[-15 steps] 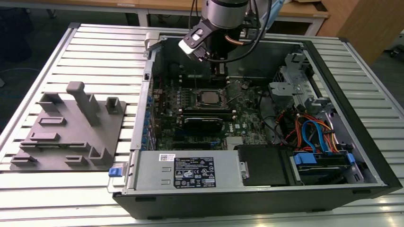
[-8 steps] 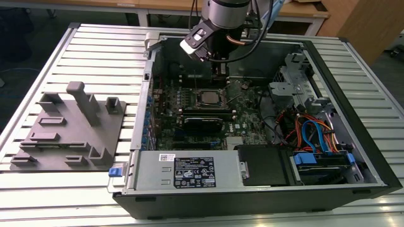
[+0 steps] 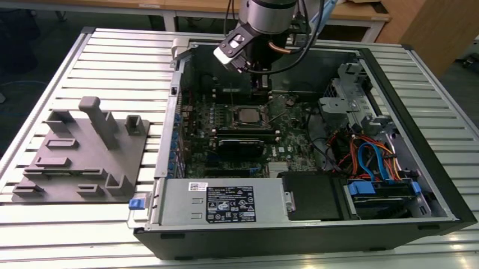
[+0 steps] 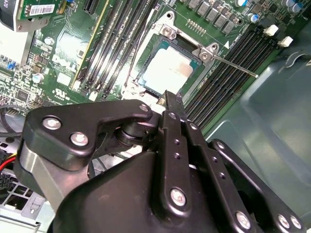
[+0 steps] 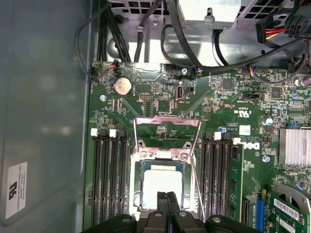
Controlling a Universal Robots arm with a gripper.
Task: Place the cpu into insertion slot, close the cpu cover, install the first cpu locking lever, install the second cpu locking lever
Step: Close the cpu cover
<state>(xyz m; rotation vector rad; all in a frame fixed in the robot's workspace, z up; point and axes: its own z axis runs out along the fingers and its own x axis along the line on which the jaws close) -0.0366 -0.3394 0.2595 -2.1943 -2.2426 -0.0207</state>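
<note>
A slatted metal table (image 3: 112,56) carries an open computer case (image 3: 299,244). A grey fixture plate (image 3: 82,162) lies on the table at the exterior view's left, just beside the case. The arm (image 3: 266,22) comes in from the far side and reaches down into the far part of the case. Along the near wall sits the power supply (image 3: 224,203). The green motherboard (image 5: 146,104) covers the case floor.

The end effector (image 5: 167,198) (image 4: 170,97) is clenched: in both wrist views its two black fingers press together, and nothing shows between them. Its tips hang over one edge of the cpu; whether they touch it I cannot tell.

The cpu cover (image 5: 167,119) is swung open and stands back from the socket, so green board shows through its window. The insertion slot (image 5: 137,191) (image 3: 245,115) lies between banks of long memory slots (image 5: 109,184). The cpu (image 5: 163,182) (image 4: 167,73) sits flat inside the slot, pale top up. A thin lever (image 4: 238,68) (image 5: 196,179) runs beside the slot, unlatched.
</note>
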